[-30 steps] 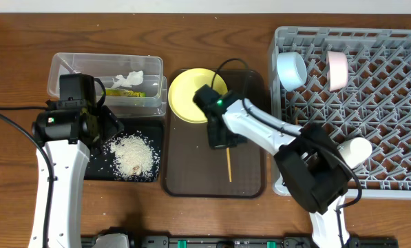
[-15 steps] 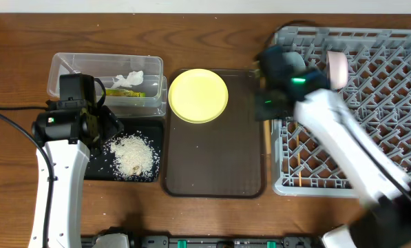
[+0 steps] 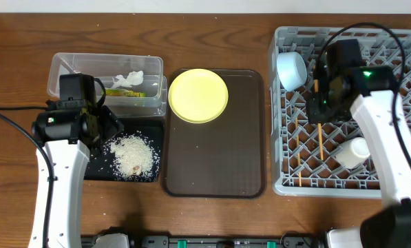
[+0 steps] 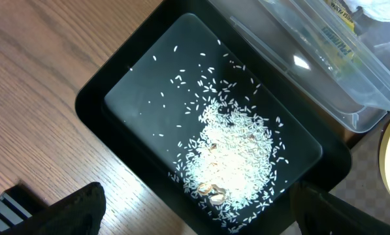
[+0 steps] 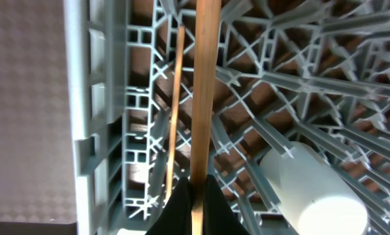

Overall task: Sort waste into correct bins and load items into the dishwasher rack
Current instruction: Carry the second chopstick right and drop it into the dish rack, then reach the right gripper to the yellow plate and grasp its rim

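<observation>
While the right gripper [image 3: 325, 103] hangs over the left part of the dishwasher rack [image 3: 398, 41], it is clamped on a chopstick [image 3: 320, 138]. The stick's long axis runs top to bottom of the overhead frame, trailing from the fingers toward the lower edge. It sits between the light blue bowl [image 3: 291, 69] above and the pale cup [image 3: 352, 151] at lower right. In the wrist view it lies nearly parallel to a second chopstick [image 5: 175, 111] already resting in the lattice just left of it. Lowering it, I judge, depends on keeping that line along the gap between pegs. The right arm is plainly the nearer. The left gripper [image 4: 204, 207] hovers far off at the left of the frame, fingers spread wide over the rice [image 3: 133, 153] in the black tray [image 4: 93, 98]. A second ago the right gripper was over the brown serving tray [image 3: 219, 165] beside the yellow plate [image 3: 198, 95], with a stick lying there. Now that tray carries only the plate, and the left arm has not shifted.
</observation>
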